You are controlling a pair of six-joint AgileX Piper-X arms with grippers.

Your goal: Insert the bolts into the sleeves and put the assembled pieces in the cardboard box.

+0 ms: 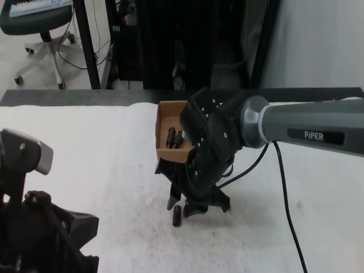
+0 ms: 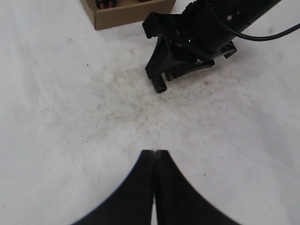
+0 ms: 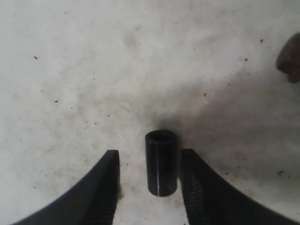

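Observation:
A short black sleeve (image 3: 161,161) lies on the white cloth between the fingers of my right gripper (image 3: 150,155), which is open with a gap on each side of it. From the high view the right gripper (image 1: 182,208) points down over the sleeve (image 1: 177,215), just in front of the cardboard box (image 1: 170,154). The box holds a few dark assembled pieces (image 1: 174,137). My left gripper (image 2: 155,157) is shut on nothing and hovers over bare cloth, some way short of the sleeve (image 2: 160,86) and the right gripper (image 2: 164,75).
The left arm's wrist and gripper fill the near left corner. The right arm's cable (image 1: 284,193) trails over the cloth on the right. A blurred brown thing (image 3: 289,58) sits at the edge of the right wrist view. An office chair (image 1: 40,28) stands behind the bench.

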